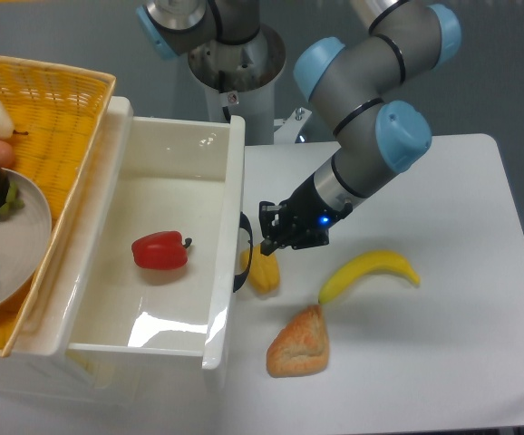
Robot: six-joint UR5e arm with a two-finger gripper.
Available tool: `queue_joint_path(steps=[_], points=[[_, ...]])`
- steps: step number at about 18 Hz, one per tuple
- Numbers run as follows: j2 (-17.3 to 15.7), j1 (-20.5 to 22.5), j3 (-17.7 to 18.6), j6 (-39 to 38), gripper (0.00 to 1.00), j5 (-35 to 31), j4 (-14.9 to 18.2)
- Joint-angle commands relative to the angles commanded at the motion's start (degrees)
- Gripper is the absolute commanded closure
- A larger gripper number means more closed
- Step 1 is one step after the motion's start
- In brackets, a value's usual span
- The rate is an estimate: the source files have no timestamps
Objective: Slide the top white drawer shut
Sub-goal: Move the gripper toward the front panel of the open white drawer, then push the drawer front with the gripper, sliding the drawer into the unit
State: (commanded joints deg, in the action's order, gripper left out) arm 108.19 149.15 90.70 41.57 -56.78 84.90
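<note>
This is a robotics lab staged for manipulation trials. An industrial arm (371, 100) with grey links and light-blue joint caps stands on a metal pedestal (235, 82) bolted at the back edge of a plain white bench (452, 344), against a bare grey wall. The things laid out are toy groceries rather than real food: a plastic banana (369, 274), a bread piece (300, 342), a red pepper (160, 251) and a yellow woven basket (58, 118) holding more of them.
</note>
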Motion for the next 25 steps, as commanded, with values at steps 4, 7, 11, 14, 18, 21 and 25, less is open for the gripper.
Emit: queue_joint_path(steps=[4,7,11,14,18,21,25], points=[[0.00,-0.26,0.00,0.00,0.92,0.18,0.00],[-0.35,-0.35,0.00,0.00,0.92,0.27,0.09],[-0.70,-0.62,0.09,-0.09,0.92,0.70,0.70],[-1.05,-0.70,0.17,-0.09,0.91,1.41,0.97],[-1.40,-1.23,0.35,0.00,0.91,1.58,1.58],[-1.67,-1.58,0.35,-0.09,0.91,2.29,1.76],[-1.67,-2.37,0.26,-1.58,0.91,2.55,1.67]])
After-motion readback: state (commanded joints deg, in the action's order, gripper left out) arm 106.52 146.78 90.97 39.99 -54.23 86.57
